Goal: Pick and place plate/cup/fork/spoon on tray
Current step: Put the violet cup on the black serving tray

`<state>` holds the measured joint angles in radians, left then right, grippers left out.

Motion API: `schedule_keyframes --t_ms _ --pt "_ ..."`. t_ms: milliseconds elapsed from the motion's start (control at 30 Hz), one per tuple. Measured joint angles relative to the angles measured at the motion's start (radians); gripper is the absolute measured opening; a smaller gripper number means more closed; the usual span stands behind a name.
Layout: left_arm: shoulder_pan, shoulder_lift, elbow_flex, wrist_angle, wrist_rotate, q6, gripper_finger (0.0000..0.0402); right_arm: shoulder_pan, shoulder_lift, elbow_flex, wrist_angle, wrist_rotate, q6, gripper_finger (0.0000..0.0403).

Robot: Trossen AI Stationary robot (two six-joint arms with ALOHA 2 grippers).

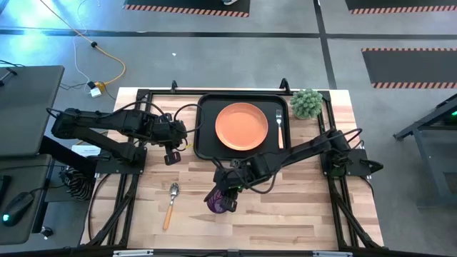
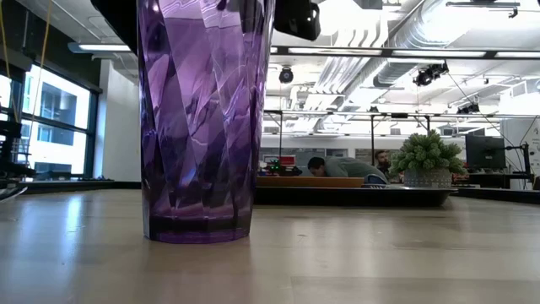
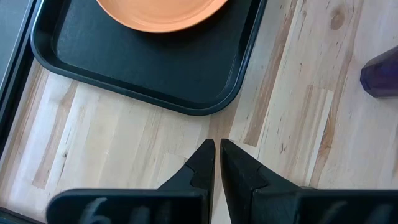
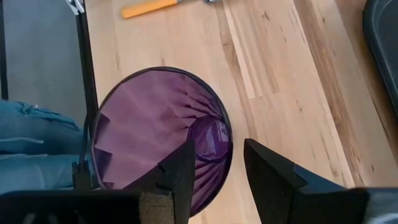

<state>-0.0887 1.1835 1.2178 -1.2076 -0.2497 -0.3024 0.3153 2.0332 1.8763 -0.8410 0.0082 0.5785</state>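
The purple cup (image 1: 218, 202) stands upright on its base on the table, near the front middle; it fills the low view (image 2: 201, 127). My right gripper (image 4: 221, 158) is open above its rim, pointing down: one finger inside the cup, the other outside its wall (image 4: 229, 134). I see no touch. The orange plate (image 1: 242, 126) and the fork (image 1: 280, 127) lie on the black tray (image 1: 207, 146). The spoon (image 1: 171, 203) lies flat on the table left of the cup. My left gripper (image 3: 217, 152) is shut and empty over the table, off the tray's near left corner.
A small potted plant (image 1: 307, 104) stands at the tray's far right corner. The arms' black frame rails run along the table's left and right sides. Bare wood lies between the tray and the table's near edge. People sit in the room behind (image 2: 337, 167).
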Motion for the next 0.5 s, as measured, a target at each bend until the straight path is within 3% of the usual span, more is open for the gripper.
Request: schedule_keyframes --t_ms 333,500 --pt "0.000 0.000 0.000 0.000 0.000 0.000 0.0016 0.000 0.043 0.000 -0.001 -0.014 0.008 0.0129" --pt "0.000 0.000 0.000 0.000 0.000 0.000 0.0016 0.000 0.043 0.000 0.000 -0.005 0.027 0.0104"
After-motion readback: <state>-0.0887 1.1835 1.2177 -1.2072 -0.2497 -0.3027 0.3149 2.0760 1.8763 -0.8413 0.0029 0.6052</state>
